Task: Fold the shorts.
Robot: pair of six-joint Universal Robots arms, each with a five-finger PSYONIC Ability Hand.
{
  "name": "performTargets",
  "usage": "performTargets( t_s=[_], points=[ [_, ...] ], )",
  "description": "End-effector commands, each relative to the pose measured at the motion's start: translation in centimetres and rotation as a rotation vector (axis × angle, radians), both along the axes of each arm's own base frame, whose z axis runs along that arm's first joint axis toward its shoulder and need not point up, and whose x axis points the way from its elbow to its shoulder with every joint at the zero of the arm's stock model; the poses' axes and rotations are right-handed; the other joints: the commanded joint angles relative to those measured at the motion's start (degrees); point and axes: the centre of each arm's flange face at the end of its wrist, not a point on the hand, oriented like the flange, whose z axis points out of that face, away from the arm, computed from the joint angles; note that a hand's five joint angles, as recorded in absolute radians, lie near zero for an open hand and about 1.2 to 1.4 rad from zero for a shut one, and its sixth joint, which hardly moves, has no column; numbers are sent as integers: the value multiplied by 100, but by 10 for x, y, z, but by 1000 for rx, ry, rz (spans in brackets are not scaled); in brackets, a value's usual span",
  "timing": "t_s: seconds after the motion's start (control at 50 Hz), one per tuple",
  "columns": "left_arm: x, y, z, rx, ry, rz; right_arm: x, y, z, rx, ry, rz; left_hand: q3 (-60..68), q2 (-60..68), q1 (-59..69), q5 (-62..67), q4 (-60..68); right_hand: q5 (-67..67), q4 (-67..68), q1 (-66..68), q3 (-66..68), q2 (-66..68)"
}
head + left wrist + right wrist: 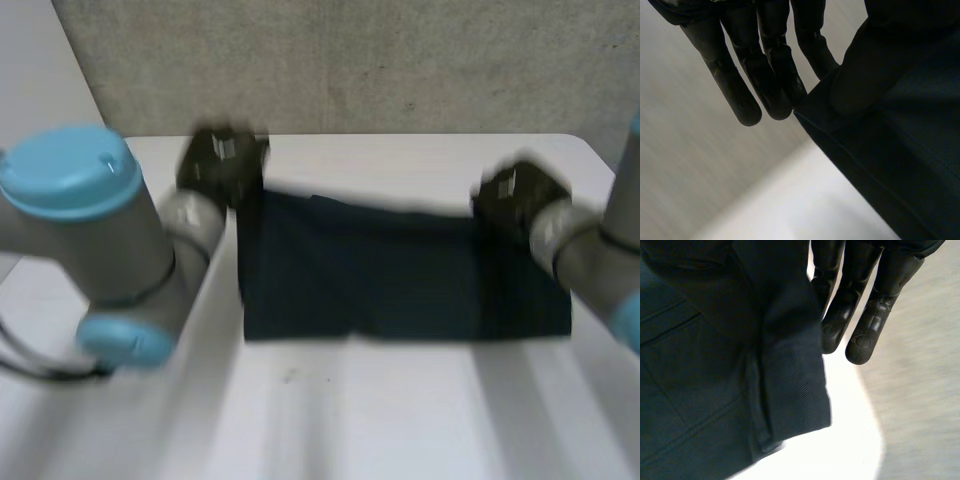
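Left hand [222, 160]: I pinch the far left corner of the shorts [400, 270] between my straight fingers [740, 95] and my thumb.
Right hand [515, 195]: I pinch the far right corner the same way.
Shorts: dark, spread across the white table [400, 420], between my two hands.

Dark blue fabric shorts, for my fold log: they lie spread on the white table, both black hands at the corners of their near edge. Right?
Not the near edge: the head view shows the left hand and right hand at the far-edge corners of the dark blue fabric shorts, which do lie spread on the white table.
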Motion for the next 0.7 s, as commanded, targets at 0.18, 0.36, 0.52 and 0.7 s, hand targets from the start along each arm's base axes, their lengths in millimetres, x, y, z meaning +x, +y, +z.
performTargets(
  t_s=[0.18, 0.36, 0.52, 0.7],
  points=[
    [9, -37, 187, -907, 448, 108, 41, -47, 184, -951, -545, 117, 1154, 1132, 1451, 1441, 1104, 1378, 1174, 2432, 1224, 1238],
    [11, -44, 130, -693, 323, 108, 62, -36, 136, -754, -501, 156, 1154, 1132, 1451, 1441, 1104, 1378, 1174, 2432, 1224, 1238],
    [17, -44, 29, -423, 159, 113, 76, -36, 27, -404, -368, 158, 1154, 1132, 1451, 1441, 1104, 1378, 1174, 2432, 1224, 1238],
    [26, -13, -87, -29, -78, 84, 74, -15, -93, -66, -182, 153, 1154, 1132, 1451, 1441, 1104, 1378, 1174, 2432, 1224, 1238]
  ],
)
